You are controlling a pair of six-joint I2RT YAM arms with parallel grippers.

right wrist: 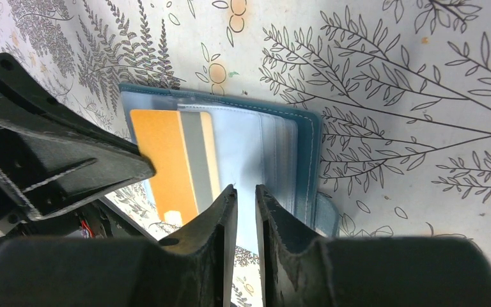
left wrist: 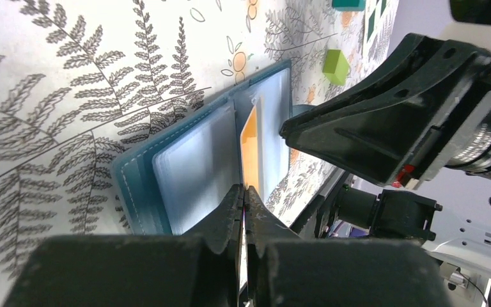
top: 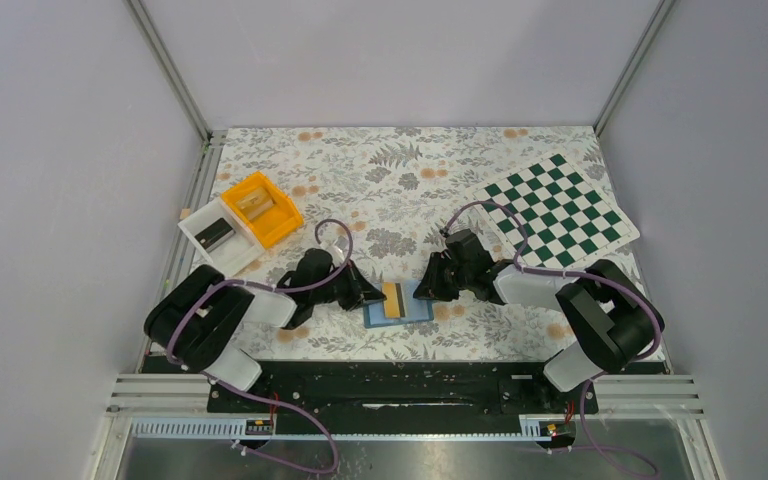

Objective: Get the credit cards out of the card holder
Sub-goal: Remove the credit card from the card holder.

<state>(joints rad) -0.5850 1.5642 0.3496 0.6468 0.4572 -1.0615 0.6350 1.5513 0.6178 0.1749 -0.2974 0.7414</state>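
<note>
The blue-teal card holder point(top: 412, 313) lies open on the floral table between the two arms, its clear sleeves showing point(left wrist: 195, 163) point(right wrist: 275, 137). An orange-tan credit card point(top: 393, 299) with a grey stripe sticks out of a sleeve near the centre fold point(left wrist: 250, 144) point(right wrist: 160, 160). My left gripper point(left wrist: 243, 188) point(top: 378, 296) is shut on that card's near edge. My right gripper point(right wrist: 245, 187) point(top: 420, 292) stands over the holder's right half with its tips at the sleeves. Its jaws stand a narrow gap apart, and nothing shows clamped between them.
An orange bin point(top: 262, 208) and a white bin point(top: 217, 237) sit at the back left. A green-and-white chequered board point(top: 558, 210) lies at the back right. A small lime-green piece point(left wrist: 336, 66) rests on the table beyond the holder.
</note>
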